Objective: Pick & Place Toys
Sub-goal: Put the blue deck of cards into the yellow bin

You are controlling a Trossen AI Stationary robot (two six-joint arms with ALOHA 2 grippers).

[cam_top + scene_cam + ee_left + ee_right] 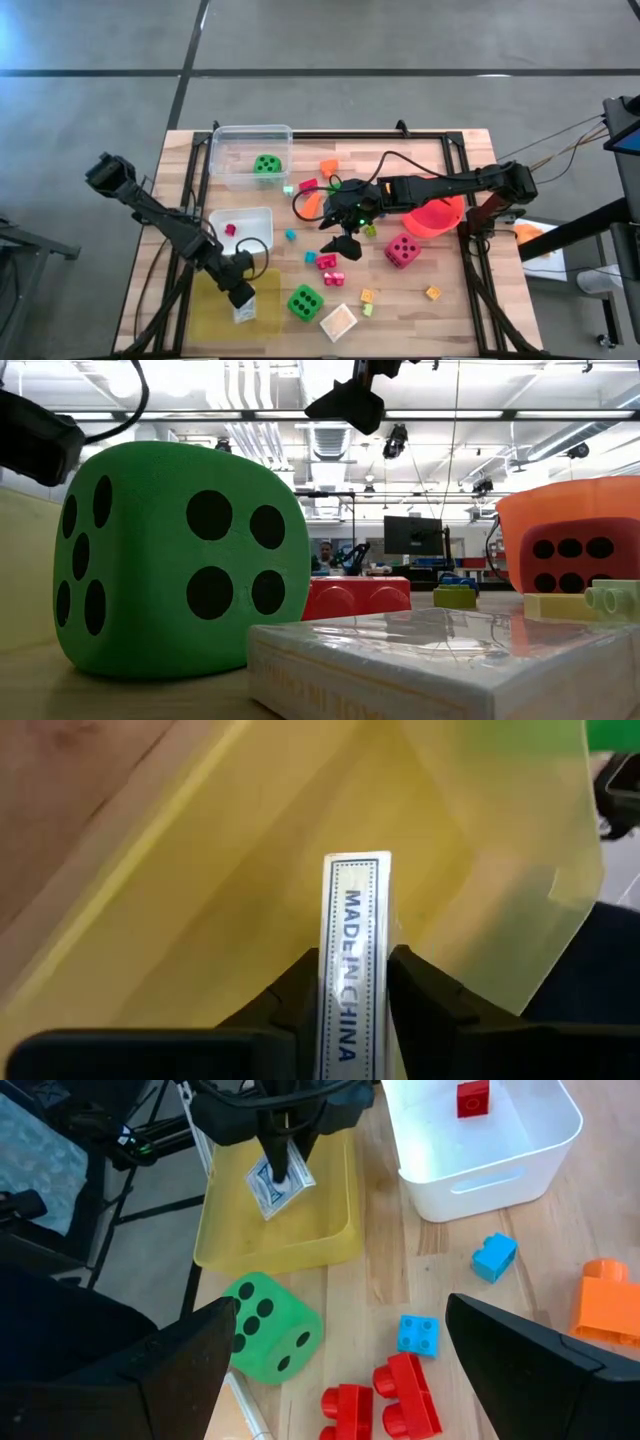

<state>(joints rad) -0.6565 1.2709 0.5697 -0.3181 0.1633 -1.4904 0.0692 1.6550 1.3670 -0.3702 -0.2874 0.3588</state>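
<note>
The left hand [241,293] hangs over the yellow tray [213,318] at the near left corner of the surface [420,318], its two fingers [290,995] clamped on the edges of a small card box [356,950]. The box stands on edge between them, printed "MADE IN CHINA" along its side, and is held above the tray floor.

The right hand [342,243] hovers over the middle of the surface with its fingers spread wide and nothing between them. Below it lie two red blocks [385,1398] and a blue block [417,1334]; another blue block [494,1256] sits just beside the white tub [500,1155], which holds one small red block [473,1097].

A green die [305,301] rests just beside the tray, with a flat card box [338,321] close by. A second green die [266,164] sits in the clear tub [250,137] at the far side. A pink die [402,250] lies near the orange bucket [437,217], which stands upright.
</note>
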